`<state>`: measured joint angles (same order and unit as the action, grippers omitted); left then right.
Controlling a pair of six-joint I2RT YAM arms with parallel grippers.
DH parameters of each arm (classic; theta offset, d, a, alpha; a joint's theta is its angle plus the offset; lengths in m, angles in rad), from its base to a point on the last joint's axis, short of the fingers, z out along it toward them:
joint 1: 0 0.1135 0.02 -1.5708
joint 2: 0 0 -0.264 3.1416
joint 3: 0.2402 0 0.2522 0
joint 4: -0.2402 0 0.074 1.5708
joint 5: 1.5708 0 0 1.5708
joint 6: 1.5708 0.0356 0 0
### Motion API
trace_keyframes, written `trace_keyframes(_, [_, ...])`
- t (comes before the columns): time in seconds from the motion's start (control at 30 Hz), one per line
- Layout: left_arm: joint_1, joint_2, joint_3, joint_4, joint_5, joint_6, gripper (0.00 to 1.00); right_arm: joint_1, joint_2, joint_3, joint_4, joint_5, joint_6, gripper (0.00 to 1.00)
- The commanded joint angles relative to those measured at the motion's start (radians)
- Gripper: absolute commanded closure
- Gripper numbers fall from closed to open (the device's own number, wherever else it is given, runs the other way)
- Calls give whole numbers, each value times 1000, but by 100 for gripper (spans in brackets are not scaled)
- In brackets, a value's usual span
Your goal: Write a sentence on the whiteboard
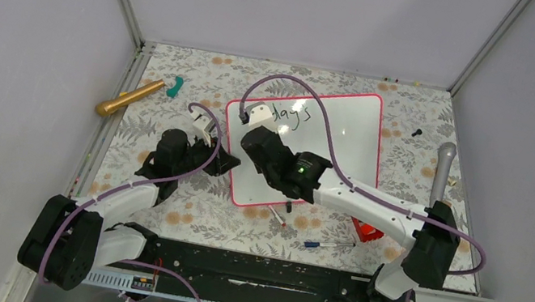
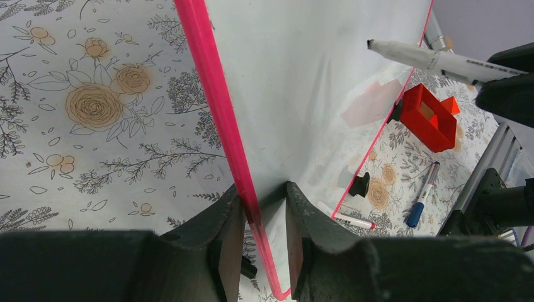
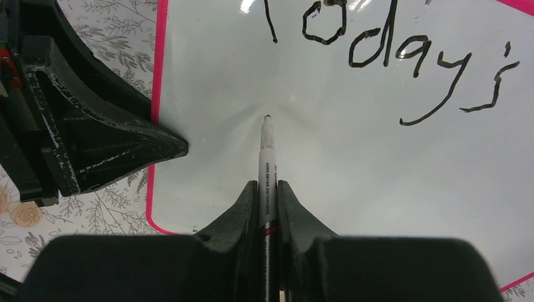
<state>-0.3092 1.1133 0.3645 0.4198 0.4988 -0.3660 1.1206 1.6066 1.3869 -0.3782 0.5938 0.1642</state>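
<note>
right wrist: right end effector [image 3: 267,189] grips marker [image 3: 267,151], tip hovering over whiteboard [image 3: 378,189] below sentence [image 3: 403,56].

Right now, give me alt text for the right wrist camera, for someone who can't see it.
The right gripper holds a white marker pointed at the blank middle of the whiteboard, below the black handwritten word "Today's". At left, the left gripper pinches the board's pink frame.

The whiteboard [image 1: 357,137], glossy white with a thin pink-red frame and rounded corners, lay on the counter [image 1: 180,63] just right of middle, turned slightly askew. The sentence [image 3: 403,63] read only "Today's", handwritten in black across the board's far left part.
</note>
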Motion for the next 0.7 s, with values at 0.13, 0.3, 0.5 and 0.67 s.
trace_keyframes(0.13, [1,-10,17,7,-65,53,86,7,36,73,-36,53,-5,100])
trace_keyframes(0.3, [0,-11,17,7,-65,53,86,7,48,84,-40,58,-7,100])
trace_keyframes(0.5, [0,-11,18,7,-65,53,86,7,63,95,-49,65,-8,100])
trace_keyframes(0.67, [0,-11,17,7,-63,53,86,7,68,95,-53,77,-10,100])
